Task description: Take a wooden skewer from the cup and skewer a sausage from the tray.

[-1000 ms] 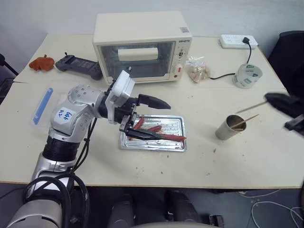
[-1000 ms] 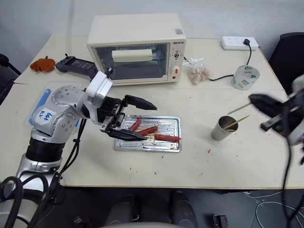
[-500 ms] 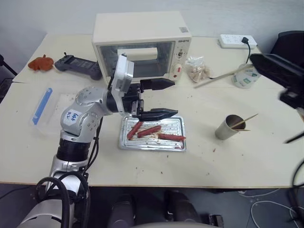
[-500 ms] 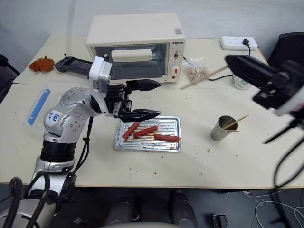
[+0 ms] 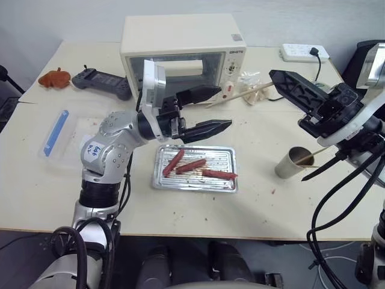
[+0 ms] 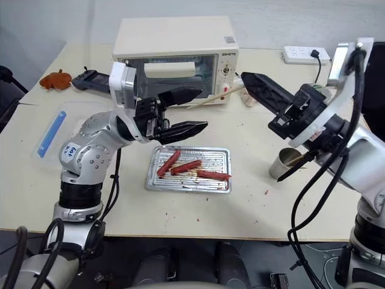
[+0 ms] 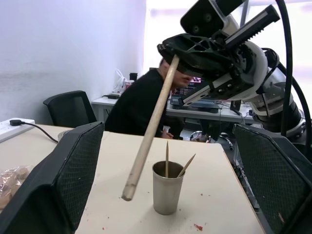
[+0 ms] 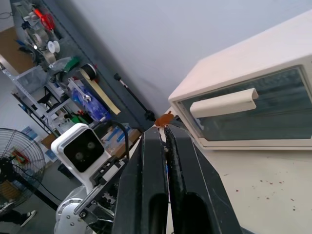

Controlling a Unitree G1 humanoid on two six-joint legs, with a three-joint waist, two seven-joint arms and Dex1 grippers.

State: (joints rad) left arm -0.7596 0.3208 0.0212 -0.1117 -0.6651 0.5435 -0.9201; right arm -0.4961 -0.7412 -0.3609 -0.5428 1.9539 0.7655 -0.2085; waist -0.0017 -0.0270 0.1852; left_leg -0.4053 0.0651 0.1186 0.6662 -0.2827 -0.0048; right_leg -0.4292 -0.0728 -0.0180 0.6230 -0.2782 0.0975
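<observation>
Right gripper (image 6: 249, 81) pinches wooden skewer (image 6: 213, 97), raised over the table (image 5: 337, 198), stick tip reaching toward the toaster oven (image 5: 180, 42) front; left gripper (image 5: 213, 111) hovers above the tray (image 5: 225, 158), fingers spread wide and holding nothing; sausage (image 5: 218, 174) lies in tray beside two shorter sausages (image 5: 181, 164); cup (image 5: 289, 163) stands right of tray, more sticks inside

Pale table (image 5: 313, 205), plain grey wall (image 5: 72, 18) behind; black office chair (image 7: 68, 105); shelving (image 8: 53, 63), floor fan (image 8: 17, 170).
</observation>
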